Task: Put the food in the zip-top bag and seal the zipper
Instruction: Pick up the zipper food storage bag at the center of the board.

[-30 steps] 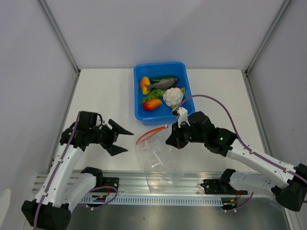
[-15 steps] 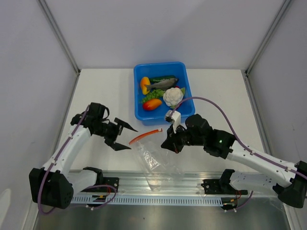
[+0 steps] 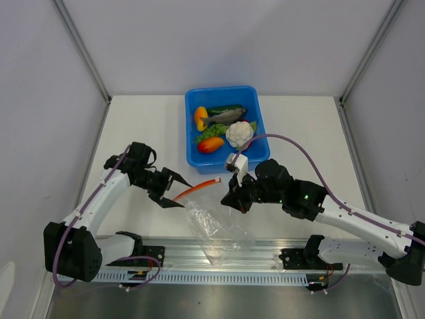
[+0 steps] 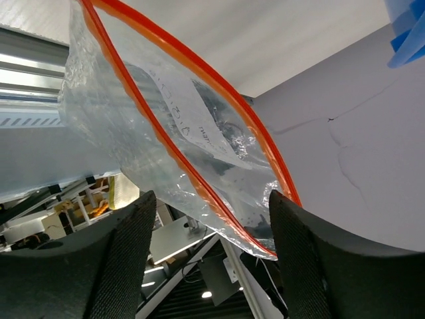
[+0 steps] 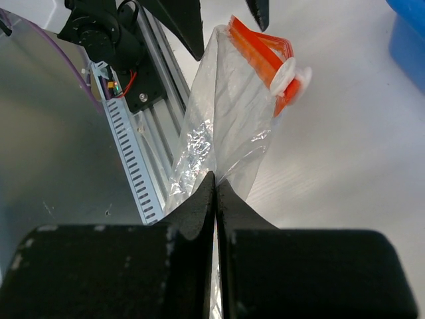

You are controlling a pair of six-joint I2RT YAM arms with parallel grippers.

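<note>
Starting w/ counter (image 3: pixel 146 133): same as a sec ago, nothing shifted on it bar the bag. Blue tub (image 3: pixel 212 163) at the back, unmoved. Food (image 3: pixel 210 145) all inside it, fish (image 3: pixel 226 117) and cauliflower (image 3: pixel 239 134) on top. None bagged yet.

Zip-top bag (image 3: pixel 216 227) next: held up at its mouth end, tail trailing over the near edge onto the rail (image 3: pixel 265 249). Dragged a bit L since a sec ago, mouth now turned toward the L arm.

R pincer (image 5: pixel 215 183): clamped tight on the clear plastic below the mouth, same as before. Has carried the bag L.

L pincer (image 3: pixel 186 195): just short of the bag a sec ago, has swung in since. Jaws apart now, either side of the L end of the zipper (image 3: pixel 196 189). Strip sitting between the fingers (image 4: pixel 319 266), not touching them as far as can be told.

Meaning, prob: setting up a 2-handed hold to spread the mouth before loading. Still early, w/ no food moved and no sealing.

Hard to make out:
- From above, can't tell if the mouth is open. Judging by L wrist view, orange lips parted, so prob open at least partly.
- Small white tab (image 5: pixel 289 74) on the strip in R wrist view: slider or clip, can't say.
- Bag's lower edge lost in glare against the rail
</note>
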